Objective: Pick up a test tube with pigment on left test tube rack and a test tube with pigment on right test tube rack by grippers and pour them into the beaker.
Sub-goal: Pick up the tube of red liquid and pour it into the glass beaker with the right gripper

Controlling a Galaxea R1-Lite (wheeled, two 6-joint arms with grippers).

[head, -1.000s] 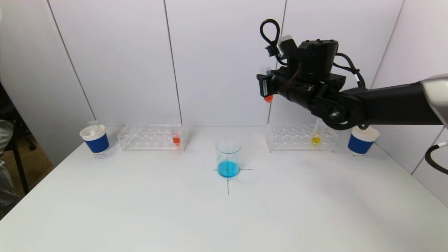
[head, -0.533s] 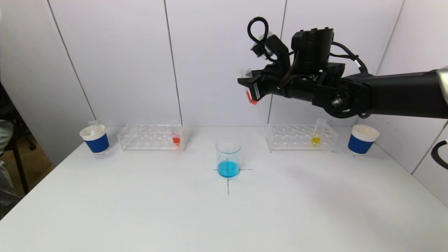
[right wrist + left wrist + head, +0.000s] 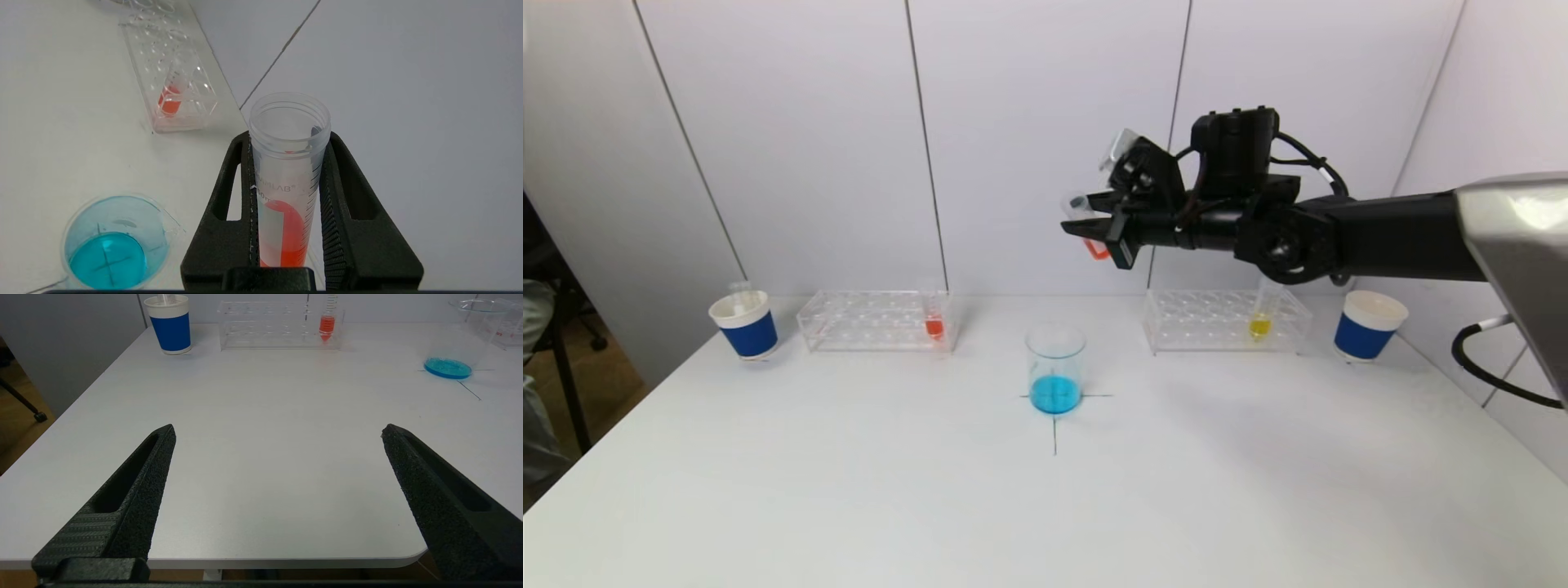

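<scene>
My right gripper (image 3: 1088, 225) is shut on a clear test tube (image 3: 1097, 247) with orange-red pigment, held tilted with its open mouth to the left, high above the beaker (image 3: 1055, 349) and slightly to its right. The right wrist view shows the tube (image 3: 286, 183) clamped between both fingers, pigment pooled near its bottom end. The beaker holds blue liquid and stands on a cross mark. The left test tube rack (image 3: 874, 321) holds a red tube (image 3: 934, 324); the right rack (image 3: 1217, 321) holds a yellow tube (image 3: 1260, 320). My left gripper (image 3: 278, 428) hangs open over the table's near left corner.
A blue-and-white paper cup (image 3: 743, 324) with a tube in it stands left of the left rack. Another cup (image 3: 1370, 327) stands right of the right rack. White wall panels rise directly behind the racks. The table edge (image 3: 261, 561) lies just under my left gripper.
My right gripper has carried the orange-red tube left and somewhat lower, from above the right rack toward the beaker. The tube has tipped from near upright to strongly tilted.
</scene>
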